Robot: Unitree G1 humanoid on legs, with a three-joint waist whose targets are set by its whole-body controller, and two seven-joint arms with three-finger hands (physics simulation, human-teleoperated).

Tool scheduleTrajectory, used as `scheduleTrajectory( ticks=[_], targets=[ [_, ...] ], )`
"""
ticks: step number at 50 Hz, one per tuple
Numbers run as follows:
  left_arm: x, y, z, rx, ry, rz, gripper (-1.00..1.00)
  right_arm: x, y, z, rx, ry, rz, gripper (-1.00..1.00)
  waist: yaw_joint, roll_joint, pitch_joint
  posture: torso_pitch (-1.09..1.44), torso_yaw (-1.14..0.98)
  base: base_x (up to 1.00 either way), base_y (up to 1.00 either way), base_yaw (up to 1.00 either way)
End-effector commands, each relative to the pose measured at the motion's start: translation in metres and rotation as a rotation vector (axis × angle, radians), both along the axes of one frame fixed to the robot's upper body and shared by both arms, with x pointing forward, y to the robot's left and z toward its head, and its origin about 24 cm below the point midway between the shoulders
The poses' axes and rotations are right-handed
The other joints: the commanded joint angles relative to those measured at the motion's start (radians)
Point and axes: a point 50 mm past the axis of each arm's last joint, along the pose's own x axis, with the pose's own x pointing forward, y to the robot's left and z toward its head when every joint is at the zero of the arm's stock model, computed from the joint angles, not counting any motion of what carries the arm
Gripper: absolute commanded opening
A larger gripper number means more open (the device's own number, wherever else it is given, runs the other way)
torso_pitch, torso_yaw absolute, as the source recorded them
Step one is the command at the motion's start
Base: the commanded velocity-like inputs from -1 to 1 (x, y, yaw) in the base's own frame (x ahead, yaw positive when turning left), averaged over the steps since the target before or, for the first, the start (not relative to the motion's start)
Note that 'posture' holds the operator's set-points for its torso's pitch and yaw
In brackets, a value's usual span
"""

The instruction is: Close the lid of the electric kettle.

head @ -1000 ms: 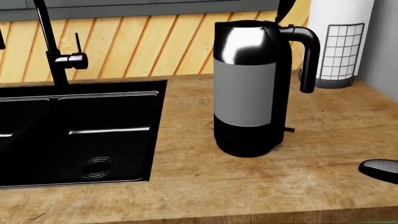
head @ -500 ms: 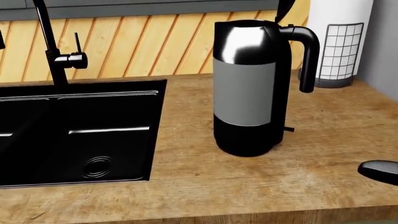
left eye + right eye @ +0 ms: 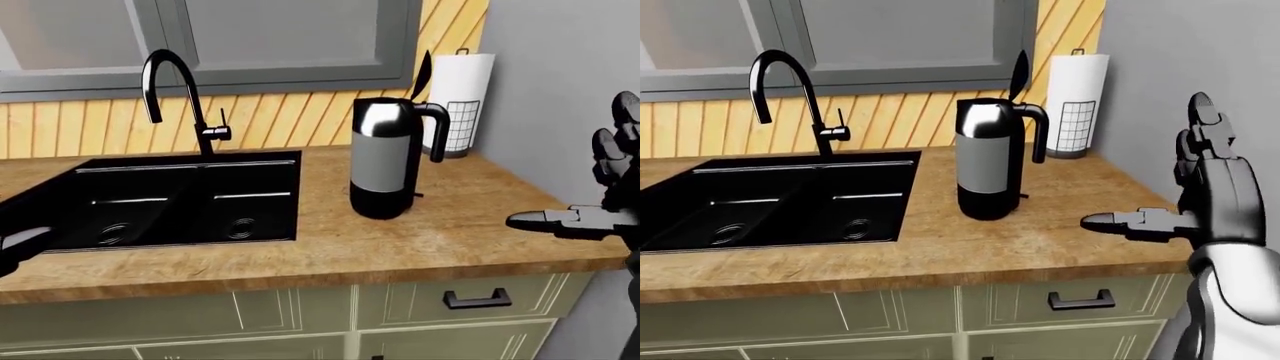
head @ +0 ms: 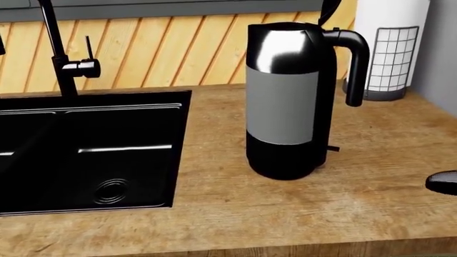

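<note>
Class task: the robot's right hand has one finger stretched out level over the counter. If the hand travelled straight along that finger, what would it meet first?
Probably the electric kettle. The right hand points leftward in the right-eye view, roughly toward the kettle's lower body, with only bare counter between. Depth is unclear, so it might pass just clear of it.

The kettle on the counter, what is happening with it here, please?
The electric kettle stands on the wooden counter beside the black sink, and its lid is still up, standing nearly upright. Nothing touches it yet. The right robot hand is raised to the right of the kettle, fingers open and holding nothing. Of the left robot hand, only a small part shows at the left-eye view's left edge.
</note>
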Motion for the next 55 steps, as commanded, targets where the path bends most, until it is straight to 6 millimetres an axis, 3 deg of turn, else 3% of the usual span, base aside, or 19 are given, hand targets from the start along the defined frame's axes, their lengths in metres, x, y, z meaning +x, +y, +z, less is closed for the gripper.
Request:
scheduleTrajectory(
  ticks=[1, 7, 24, 33, 55],
  targets=[
    [0.000, -0.005, 0.015, 0.056, -0.059, -0.016, 1.00, -0.001, 0.001, 0.017, -0.077, -0.049, 0.005, 1.00, -0.001, 0.001, 0.005, -0.55, 0.00, 0.00, 0.00, 0.00],
    [0.000, -0.005, 0.014, 0.057, -0.057, -0.017, 1.00, 0.003, -0.006, 0.021, -0.159, 0.006, 0.011, 1.00, 0.000, 0.002, 0.006, -0.55, 0.00, 0.00, 0.00, 0.00],
    [-0.002, -0.006, 0.016, 0.058, -0.059, -0.018, 1.00, 0.039, -0.011, 0.066, -0.344, 0.144, 0.078, 1.00, -0.010, 0.008, 0.008, -0.55, 0.00, 0.00, 0.00, 0.00],
    [-0.001, -0.006, 0.016, 0.062, -0.061, -0.020, 1.00, 0.052, -0.011, 0.073, -0.392, 0.212, 0.105, 1.00, -0.009, 0.010, 0.010, -0.55, 0.00, 0.00, 0.00, 0.00],
    [0.000, -0.008, 0.016, 0.065, -0.059, -0.024, 1.00, 0.094, 0.013, 0.081, -0.562, 0.336, 0.170, 1.00, -0.014, 0.030, 0.013, -0.55, 0.00, 0.00, 0.00, 0.00]
  ],
)
